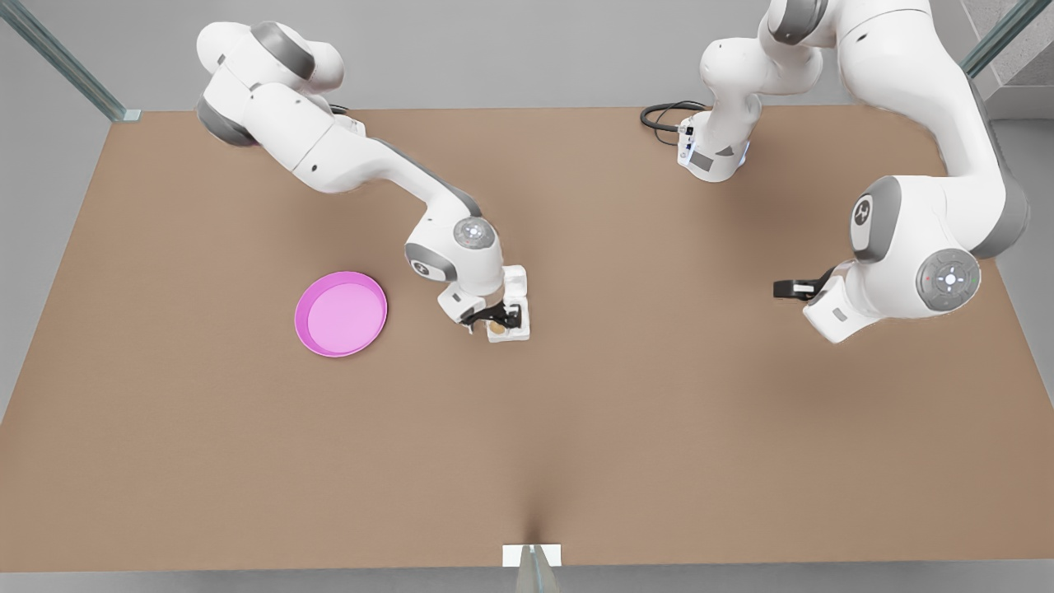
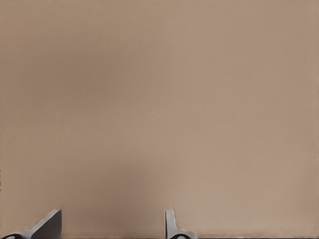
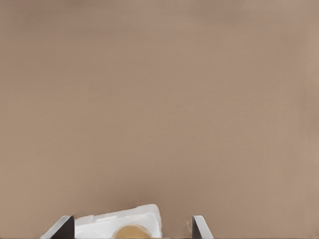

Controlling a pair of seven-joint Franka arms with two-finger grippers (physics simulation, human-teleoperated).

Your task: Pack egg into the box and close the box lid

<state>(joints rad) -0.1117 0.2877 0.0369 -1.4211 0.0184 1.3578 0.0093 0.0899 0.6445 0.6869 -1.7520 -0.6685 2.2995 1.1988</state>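
Oval tan egg (image 3: pixel 132 232) in white box (image 3: pixel 119 221), right hand (image 1: pixel 494 317) spread

Nothing you can actually read anywhere here, no words, brand names or numbers. Closest thing is a small white logo mark on a grey joint cap (image 1: pixel 862 213) of the arm on the front view's right, and it's not legible as a letter.

- In the right wrist view, the egg (image 3: pixel 132 232) and the box (image 3: pixel 119 221) are cut off by the picture's edge;
- In the front view, the box's cups are largely hidden by the right gripper (image 1: pixel 492 317); the box lid (image 1: pixel 515 280) is partly covered by the arm.
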